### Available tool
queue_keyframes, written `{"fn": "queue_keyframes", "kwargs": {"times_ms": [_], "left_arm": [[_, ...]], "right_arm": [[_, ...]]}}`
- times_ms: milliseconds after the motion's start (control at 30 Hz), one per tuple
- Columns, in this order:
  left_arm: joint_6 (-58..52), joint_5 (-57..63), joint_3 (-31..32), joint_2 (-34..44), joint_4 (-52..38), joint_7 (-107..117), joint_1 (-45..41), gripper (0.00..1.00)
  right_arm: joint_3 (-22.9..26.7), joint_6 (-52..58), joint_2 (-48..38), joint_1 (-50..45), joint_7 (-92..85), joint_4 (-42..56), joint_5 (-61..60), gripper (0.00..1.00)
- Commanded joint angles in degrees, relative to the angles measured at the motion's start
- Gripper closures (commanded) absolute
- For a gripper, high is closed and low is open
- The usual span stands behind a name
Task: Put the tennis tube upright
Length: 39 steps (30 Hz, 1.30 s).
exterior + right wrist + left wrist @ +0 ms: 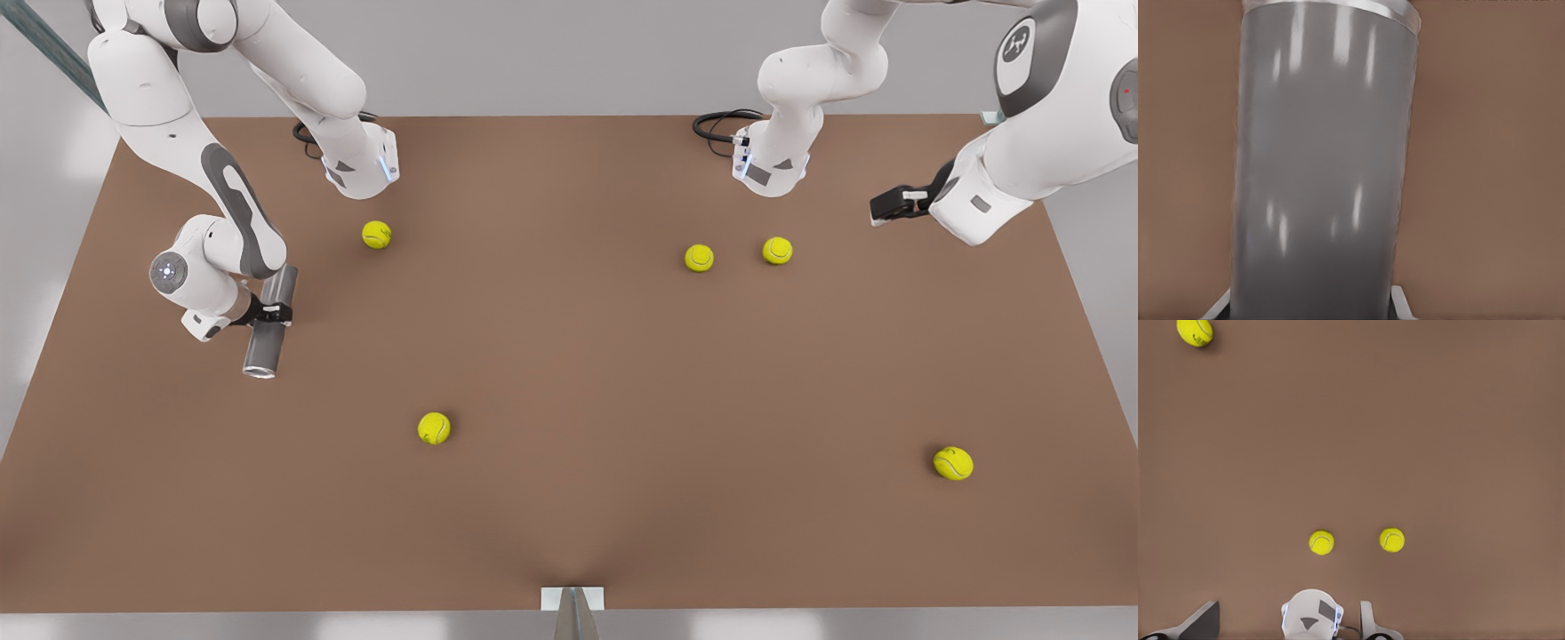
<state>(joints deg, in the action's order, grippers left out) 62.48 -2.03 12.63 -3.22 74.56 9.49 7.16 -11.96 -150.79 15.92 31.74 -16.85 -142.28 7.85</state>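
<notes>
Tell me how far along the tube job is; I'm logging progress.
Done: the right gripper is shut on the tube, at the front view's left. In hand: the tube looks lifted but tilted, silvery rim toward the camera. Left: stand it upright on the table and release. The left gripper waits open.

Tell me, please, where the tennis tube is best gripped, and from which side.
Grip the tennis tube around its middle, across its narrow width, coming from the front view's left, as the right gripper does now. The round wall fits between two fingers there, and a mid-length hold probably balances it. The left gripper waits, open, near the far right.
</notes>
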Motion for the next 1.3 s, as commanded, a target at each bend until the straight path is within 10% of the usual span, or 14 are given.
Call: {"fn": "queue_keyframes", "kwargs": {"times_ms": [0, 467, 800, 1067, 1267], "left_arm": [[-0.4, 0.0, 0.1, 0.1, 0.0, -0.1, 0.1, 0.00], [-0.4, 0.1, 0.0, -0.1, -0.3, 0.1, 0.0, 0.00], [-0.4, 0.1, 0.1, -0.1, -0.3, 0.3, 0.0, 0.00], [-0.5, 0.1, 0.1, -0.1, -0.2, 0.4, 0.0, 0.00], [-0.5, 0.1, 0.1, -0.1, -0.2, 0.5, 0.0, 0.00]], "right_arm": [[-0.1, 0.1, -0.1, 0.0, 0.0, 0.1, 0.0, 0.21], [-0.2, 3.0, -3.4, -0.9, -0.6, 0.1, 0.0, 0.22], [-12.0, 4.2, -6.7, -0.2, -0.6, 1.7, 0.1, 0.22], [-31.4, 4.3, -5.2, -1.3, -0.4, 7.5, 0.2, 0.22], [-31.7, 4.1, -0.6, -13.8, -0.2, 14.8, 0.9, 0.22]]}}
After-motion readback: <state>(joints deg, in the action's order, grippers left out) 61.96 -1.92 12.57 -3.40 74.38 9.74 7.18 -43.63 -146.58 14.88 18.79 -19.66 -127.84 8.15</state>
